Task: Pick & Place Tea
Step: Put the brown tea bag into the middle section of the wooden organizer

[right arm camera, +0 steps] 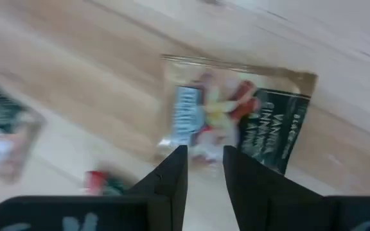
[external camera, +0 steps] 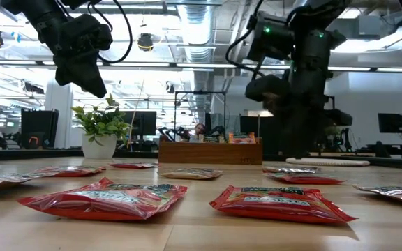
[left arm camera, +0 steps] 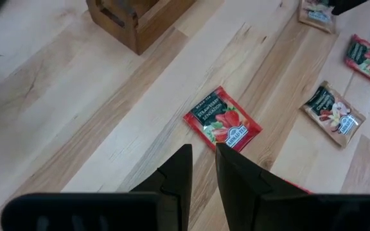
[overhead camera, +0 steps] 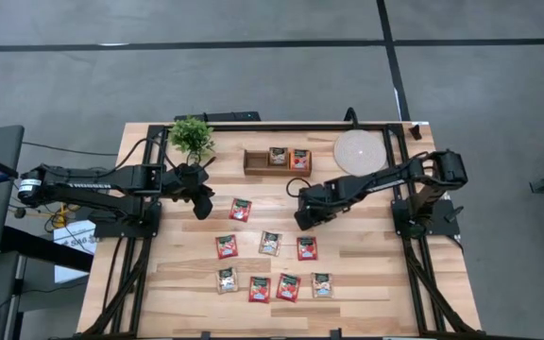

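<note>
The right gripper [overhead camera: 302,219], fingers narrowly parted and holding nothing, is hovering just beside a beige sachet [overhead camera: 270,243], nearer than the left gripper [overhead camera: 202,206].

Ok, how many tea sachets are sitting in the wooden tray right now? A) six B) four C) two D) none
C: the high view shows two sachets, a beige one and a red one, side by side in the wooden tray; the other sachets lie loose on the table.
</note>
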Controlling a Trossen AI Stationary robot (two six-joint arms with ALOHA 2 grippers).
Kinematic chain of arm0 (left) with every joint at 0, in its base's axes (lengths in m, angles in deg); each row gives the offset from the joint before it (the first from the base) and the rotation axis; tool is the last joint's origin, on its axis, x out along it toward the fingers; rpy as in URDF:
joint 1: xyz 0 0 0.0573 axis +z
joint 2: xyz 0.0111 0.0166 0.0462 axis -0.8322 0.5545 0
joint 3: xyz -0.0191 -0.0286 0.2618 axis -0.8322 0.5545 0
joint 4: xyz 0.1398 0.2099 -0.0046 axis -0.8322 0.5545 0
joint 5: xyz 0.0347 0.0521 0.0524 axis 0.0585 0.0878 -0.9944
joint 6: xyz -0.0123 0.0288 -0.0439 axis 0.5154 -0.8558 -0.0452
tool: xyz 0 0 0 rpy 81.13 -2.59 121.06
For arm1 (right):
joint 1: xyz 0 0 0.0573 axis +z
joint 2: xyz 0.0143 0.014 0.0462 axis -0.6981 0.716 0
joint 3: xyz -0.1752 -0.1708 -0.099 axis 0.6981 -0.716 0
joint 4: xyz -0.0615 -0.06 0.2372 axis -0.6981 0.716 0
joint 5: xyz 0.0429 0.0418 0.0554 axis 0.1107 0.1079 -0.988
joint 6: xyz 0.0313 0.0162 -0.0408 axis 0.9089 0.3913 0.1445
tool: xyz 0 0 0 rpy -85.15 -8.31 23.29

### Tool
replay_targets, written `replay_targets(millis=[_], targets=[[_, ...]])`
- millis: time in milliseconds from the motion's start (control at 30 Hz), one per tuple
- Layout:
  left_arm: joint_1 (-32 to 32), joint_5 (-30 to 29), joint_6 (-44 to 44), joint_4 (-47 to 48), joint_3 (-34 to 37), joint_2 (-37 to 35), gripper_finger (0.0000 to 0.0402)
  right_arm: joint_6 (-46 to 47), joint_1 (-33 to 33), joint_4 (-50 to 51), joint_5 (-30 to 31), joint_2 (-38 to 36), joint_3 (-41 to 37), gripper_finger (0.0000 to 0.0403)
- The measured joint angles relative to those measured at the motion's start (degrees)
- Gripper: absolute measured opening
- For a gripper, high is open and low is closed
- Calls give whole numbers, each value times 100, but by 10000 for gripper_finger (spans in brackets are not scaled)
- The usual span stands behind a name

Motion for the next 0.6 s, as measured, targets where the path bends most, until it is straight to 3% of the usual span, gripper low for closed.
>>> replay_targets(millis=[367,600], targets=[[0,2,17,-23,0,0,60,-247,-1,1240,351,-136,296,93],[-1,2,24,-28,0,0,60,-260,-2,1188,660,-135,285,93]])
